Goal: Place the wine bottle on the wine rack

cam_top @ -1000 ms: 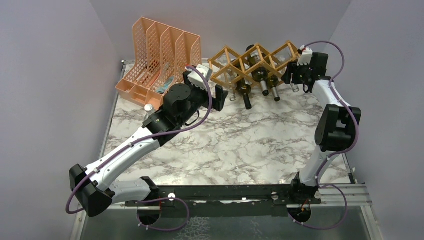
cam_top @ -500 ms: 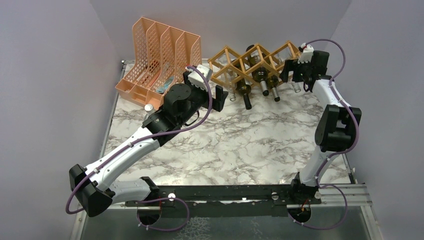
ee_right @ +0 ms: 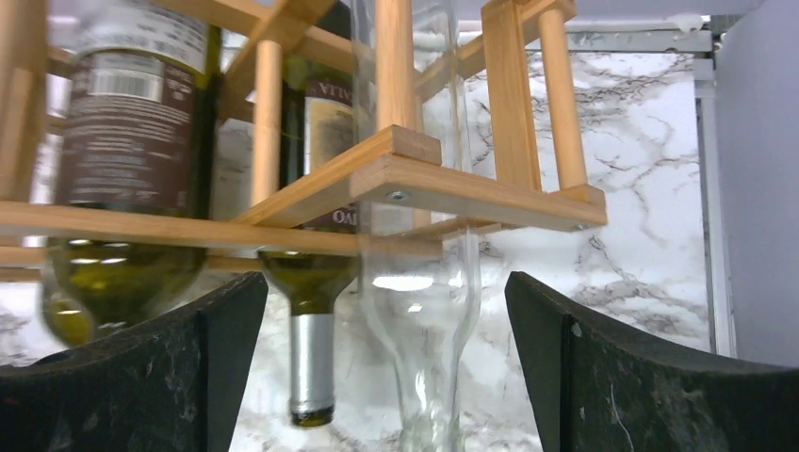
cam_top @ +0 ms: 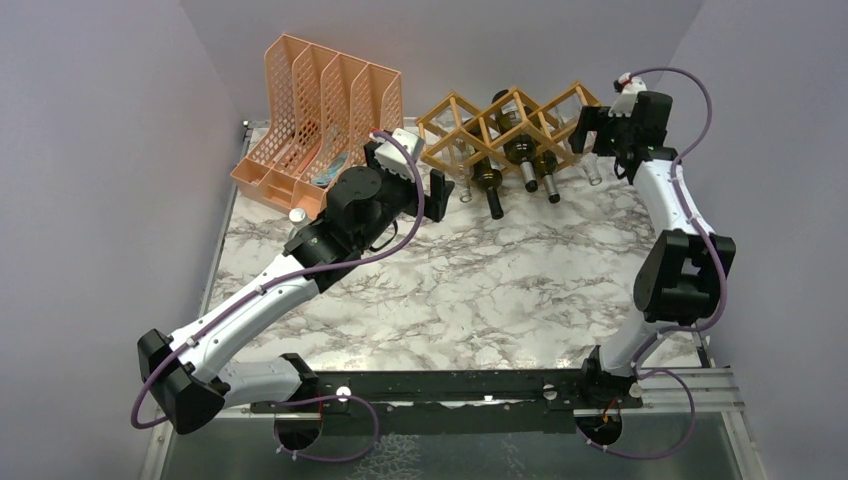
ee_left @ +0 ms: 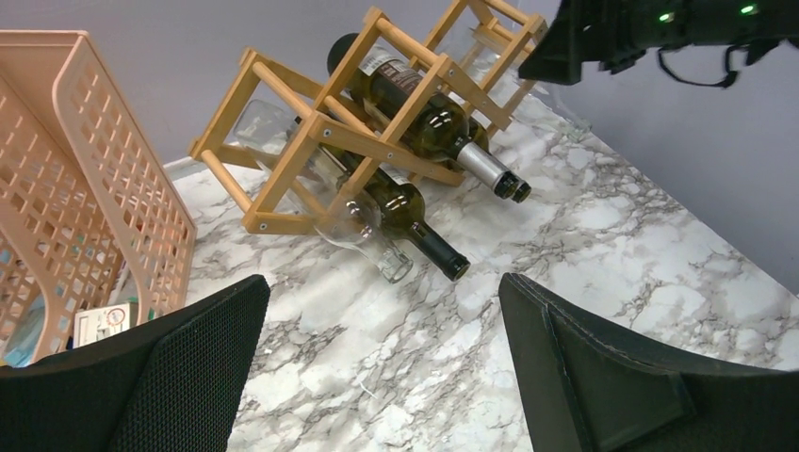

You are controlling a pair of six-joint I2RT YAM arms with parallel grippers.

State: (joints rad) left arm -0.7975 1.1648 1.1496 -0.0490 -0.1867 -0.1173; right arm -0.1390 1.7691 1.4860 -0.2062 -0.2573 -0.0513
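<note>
The tan wooden wine rack (cam_top: pixel 478 127) stands at the back of the marble table. A clear glass wine bottle (ee_right: pixel 420 311) lies in its right end cell, neck (cam_top: pixel 592 174) pointing toward the near edge. My right gripper (cam_top: pixel 588 128) hovers over that end of the rack. It is open, and in the wrist view its fingers stand apart from the clear bottle on either side of the gripper (ee_right: pixel 386 282). Dark bottles (cam_top: pixel 522 158) fill other cells of the rack (ee_left: pixel 320 127). My left gripper (ee_left: pixel 382 281) is open and empty over the marble, left of the rack.
A peach mesh file organizer (cam_top: pixel 320 110) stands at the back left, close to the left arm. A second clear bottle (ee_left: pixel 353 224) and a dark green one (ee_left: pixel 415 221) jut out of the rack's low cells. Grey walls close in on three sides.
My right gripper has opened off the clear bottle and drawn back up and to the right. The bottle stays in the rack. The left arm has not moved.
</note>
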